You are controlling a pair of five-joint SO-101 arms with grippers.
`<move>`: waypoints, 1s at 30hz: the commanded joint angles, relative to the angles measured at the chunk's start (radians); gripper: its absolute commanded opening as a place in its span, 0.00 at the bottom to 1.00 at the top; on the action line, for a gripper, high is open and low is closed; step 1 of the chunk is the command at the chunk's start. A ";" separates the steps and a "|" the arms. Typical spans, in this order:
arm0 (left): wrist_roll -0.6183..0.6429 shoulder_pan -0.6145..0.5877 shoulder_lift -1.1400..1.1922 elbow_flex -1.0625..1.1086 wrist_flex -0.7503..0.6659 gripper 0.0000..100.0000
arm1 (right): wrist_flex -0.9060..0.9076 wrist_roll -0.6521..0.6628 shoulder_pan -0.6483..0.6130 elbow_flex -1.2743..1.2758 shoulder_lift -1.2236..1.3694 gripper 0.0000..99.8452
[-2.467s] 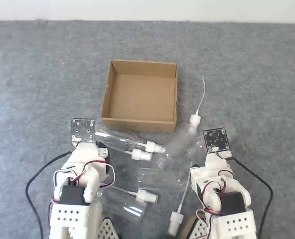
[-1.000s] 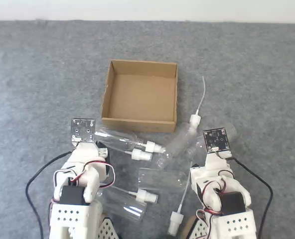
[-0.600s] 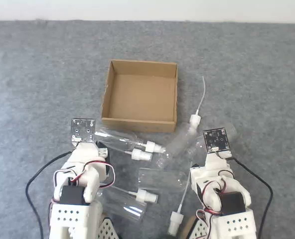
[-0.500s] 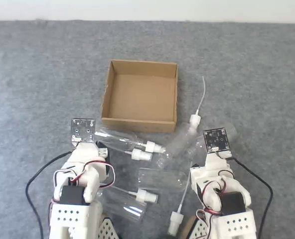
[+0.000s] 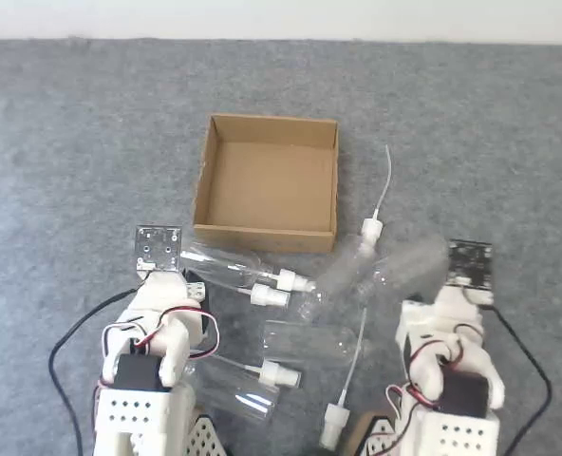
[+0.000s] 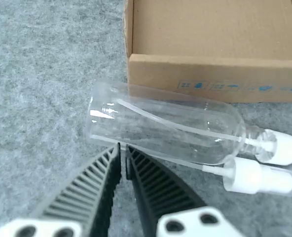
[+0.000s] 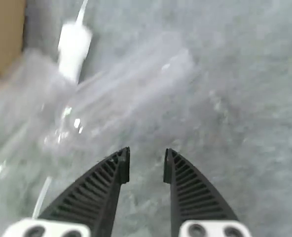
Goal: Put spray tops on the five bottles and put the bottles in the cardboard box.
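The open cardboard box [image 5: 271, 180] lies at the table's middle. In front of it lie several clear bottles: one [image 5: 226, 263] with a white spray top [image 5: 296, 280], two bare ones [image 5: 352, 271] [image 5: 409, 258] and another [image 5: 305, 339] nearer the arms. A loose spray top [image 5: 371, 228] lies by the box's right corner. My left gripper [image 6: 122, 149] is shut and empty, just short of the capped bottle [image 6: 165, 131]. My right gripper [image 7: 146, 154] is open over the carpet, close to a bare bottle [image 7: 131, 89].
Low between the arms lie one more bare bottle [image 5: 229, 388] with a loose spray top [image 5: 279, 374] beside it, and a loose top [image 5: 333, 418] with its tube. A second white top [image 6: 257, 177] lies beside the capped bottle. Grey carpet [image 5: 509, 142] spreads free on both sides of the box.
The right arm has swung to the right, away from the bottles in the middle. The left arm and all bottles have kept still.
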 commanded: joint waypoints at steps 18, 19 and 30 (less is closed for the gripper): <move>0.000 0.003 -0.012 -0.016 -0.002 0.01 | 0.008 0.031 0.048 -0.425 0.002 0.01; 0.000 0.003 -0.012 -0.016 -0.002 0.01 | 0.016 0.031 0.048 -0.440 0.010 0.01; 0.000 0.003 -0.012 -0.016 -0.002 0.01 | 0.145 0.087 0.048 -0.749 0.479 0.01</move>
